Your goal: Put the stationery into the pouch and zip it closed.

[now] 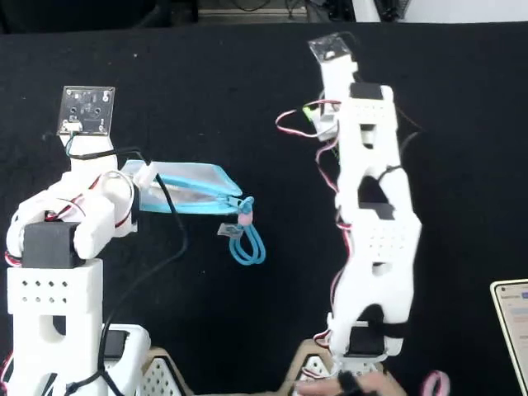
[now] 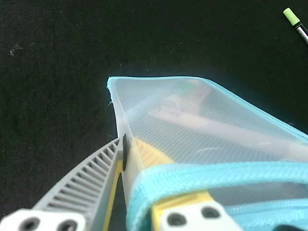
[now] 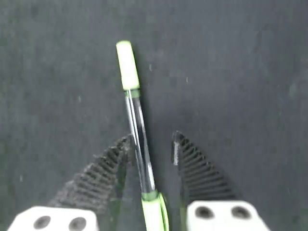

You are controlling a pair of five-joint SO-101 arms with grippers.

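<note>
I am clamping my left gripper (image 2: 129,153) on one short end of the pouch (image 2: 202,130). The grey ribbed finger (image 2: 96,180) is pressing the outside of the translucent wall, and the other finger is showing yellow through it. My right gripper (image 3: 151,144) is standing parted over the green-capped pen (image 3: 137,120). The pen is lying between the two fingers, close against one and apart from the other, so I am not squeezing it.

From above, the pouch is stretching from my left gripper toward the middle of the table, with its blue cord loop (image 1: 247,243) trailing off the far end. Pale long shapes are showing inside it, but I cannot tell what they are through the mesh. I also cannot tell whether the zip is open.

Everything is sitting on a black cloth (image 1: 206,74). A pale flat device (image 1: 513,326) is being cut off by the edge on my right.
</note>
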